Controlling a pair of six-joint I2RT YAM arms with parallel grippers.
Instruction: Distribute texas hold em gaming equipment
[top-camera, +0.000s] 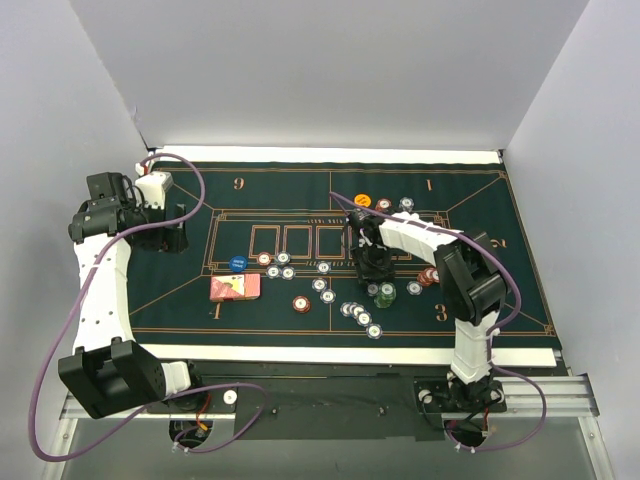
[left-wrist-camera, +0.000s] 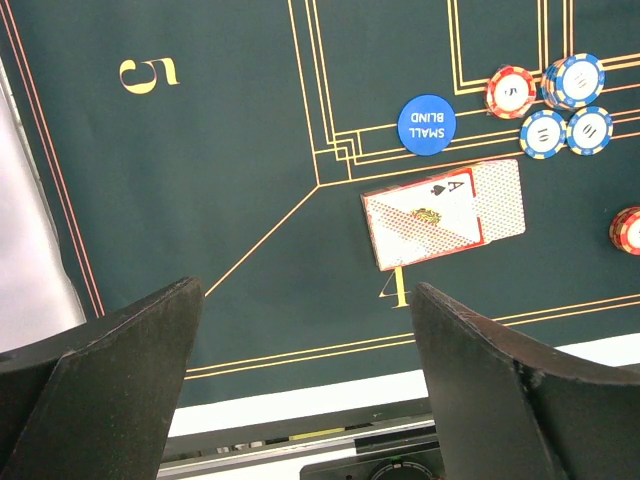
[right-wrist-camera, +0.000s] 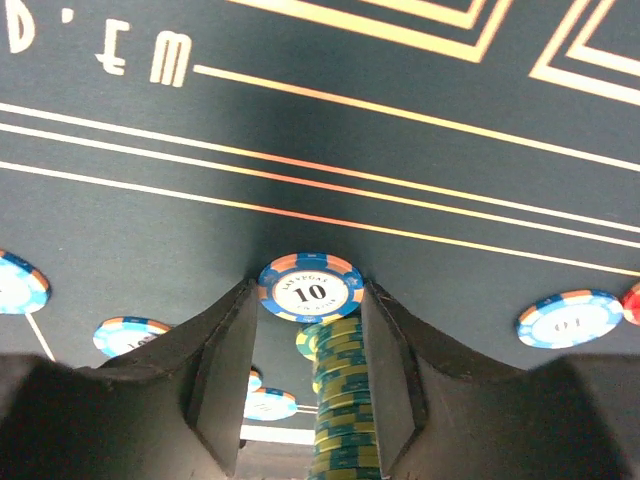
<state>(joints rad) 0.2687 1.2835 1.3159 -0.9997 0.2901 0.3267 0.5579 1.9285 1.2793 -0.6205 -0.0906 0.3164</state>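
Note:
My right gripper (top-camera: 372, 265) (right-wrist-camera: 310, 292) points down at the mat's middle, shut on a blue "10" chip (right-wrist-camera: 310, 288) at its fingertips. A tall green chip stack (right-wrist-camera: 342, 400) (top-camera: 385, 295) stands just in front of the jaws. Loose blue-white chips (top-camera: 360, 315) lie around it, and red chips (top-camera: 428, 276) lie to the right. My left gripper (top-camera: 172, 238) (left-wrist-camera: 308, 300) hovers open and empty over the mat's left end. Red-backed cards with an ace showing (left-wrist-camera: 445, 212) (top-camera: 235, 287) lie by a blue "small blind" disc (left-wrist-camera: 426, 125) (top-camera: 238, 263). An orange disc (top-camera: 362, 201) lies at the back. No red triangular marker shows.
The dark green felt mat (top-camera: 280, 190) with gold lines and numbers covers the table. White walls close in at the left, back and right. More chips (left-wrist-camera: 560, 100) lie right of the cards, and a red chip (top-camera: 301, 303) lies near the front. A metal rail (top-camera: 540, 385) runs along the near edge.

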